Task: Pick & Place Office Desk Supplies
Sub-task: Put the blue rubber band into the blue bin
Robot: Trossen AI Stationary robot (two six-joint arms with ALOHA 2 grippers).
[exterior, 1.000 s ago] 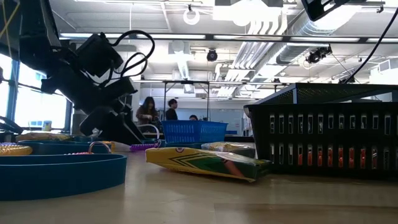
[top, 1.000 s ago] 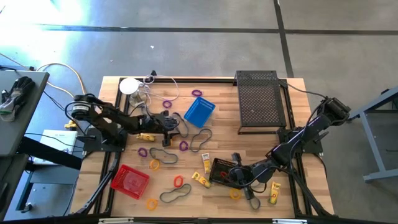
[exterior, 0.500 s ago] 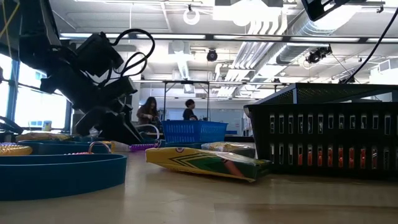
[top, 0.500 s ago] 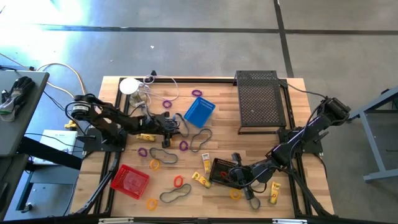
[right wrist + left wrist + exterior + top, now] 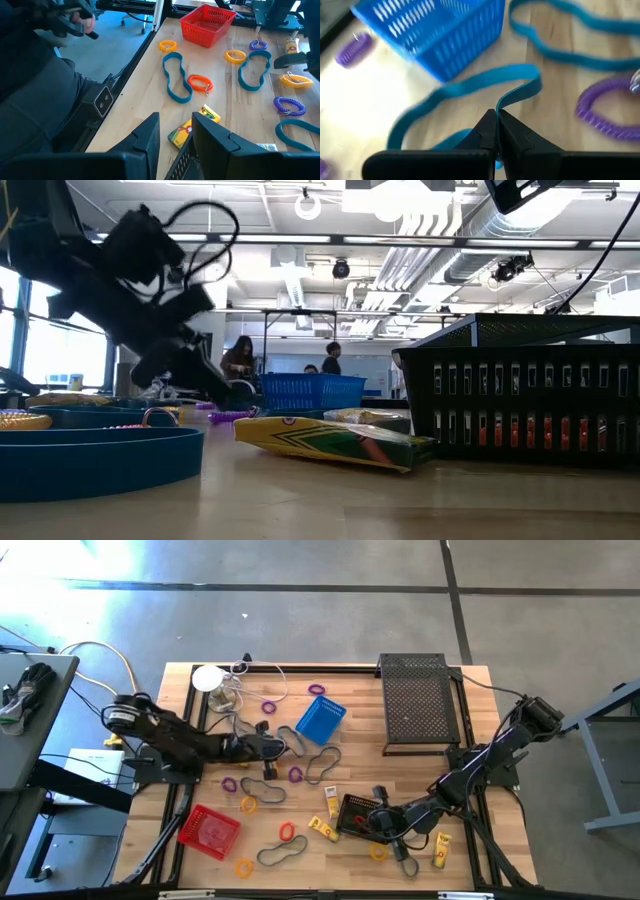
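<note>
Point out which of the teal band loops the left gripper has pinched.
The teal band loop beside the blue basket, clamped between the left gripper's shut fingers. The other loops lie untouched on the table.

open-plan lab or workshop, exposed ceiling ducts [image 5: 440, 225], strip lights, concrete floor [image 5: 300, 600], people [image 5: 240, 355] at distant desks, wooden table [image 5: 360, 770]

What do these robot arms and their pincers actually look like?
Both are dark, jointed arms with black cables looping along them. The left gripper ends in two black wedge-shaped fingers tapering to a point; the right gripper has two broader, flat black fingers. No markings show on either.
</note>
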